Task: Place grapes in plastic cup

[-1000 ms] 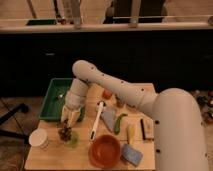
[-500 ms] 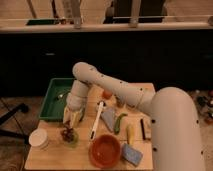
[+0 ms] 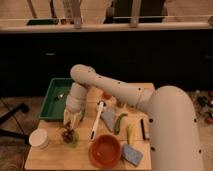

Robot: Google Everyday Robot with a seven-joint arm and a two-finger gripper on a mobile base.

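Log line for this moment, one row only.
gripper: just above plastic cup | grapes: beneath gripper, at cup's rim | in cup: unclear

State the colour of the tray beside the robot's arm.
Green tray, seen best in the camera view. The gripper is at its front edge, just above the grapes.

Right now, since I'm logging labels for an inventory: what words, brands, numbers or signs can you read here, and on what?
None: no text can be read anywhere in this view.
White cup, orange bowl, green tray: no markings show.
The gripper, over the grapes and plastic cup near the table's front left, shows no lettering either.
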